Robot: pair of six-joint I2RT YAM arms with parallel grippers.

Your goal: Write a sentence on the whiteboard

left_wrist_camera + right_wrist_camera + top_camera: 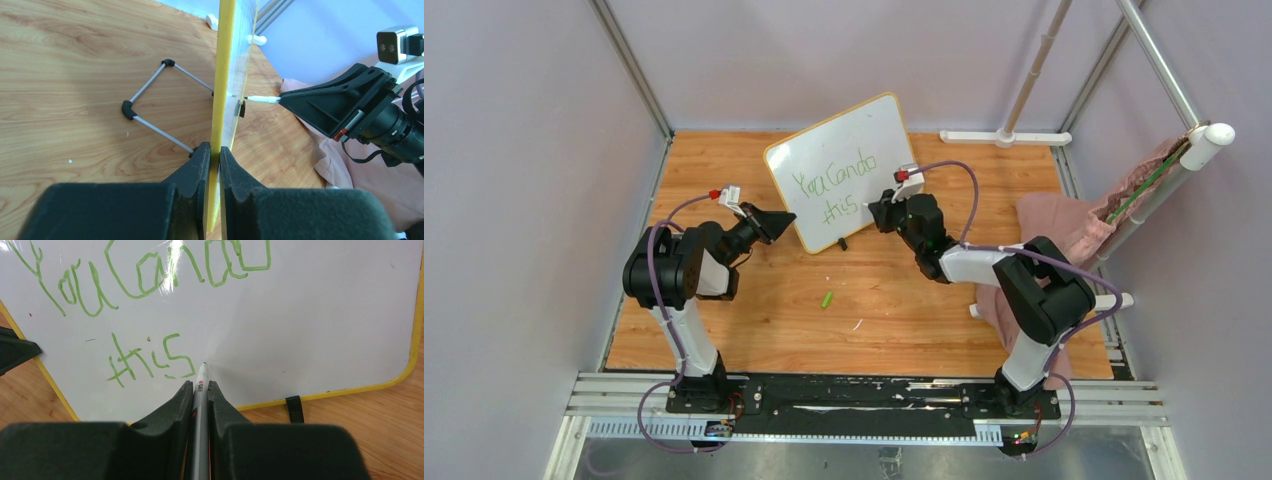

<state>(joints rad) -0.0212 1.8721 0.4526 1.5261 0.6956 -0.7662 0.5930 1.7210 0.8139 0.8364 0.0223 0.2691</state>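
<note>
The whiteboard [876, 125] stands tilted at the back middle of the wooden table, its yellow rim [226, 75] seen edge-on in the left wrist view. The green sentence [834, 182] reads "You Can do this" in two lines [145, 270]. My left gripper [786, 222] is shut on the board's left rim [214, 150]. My right gripper [876, 208] is shut on a grey marker [200, 390]. The marker's tip [257, 99] sits against the board just right of the "s" in "this".
A green marker cap [827, 299] lies on the table in front of the board. Pink cloth [1064, 225] is heaped at the right beside a white rack post [1164, 180]. A wire stand [150, 107] props the board from behind, and a black clip foot [295, 408] sits on its lower rim.
</note>
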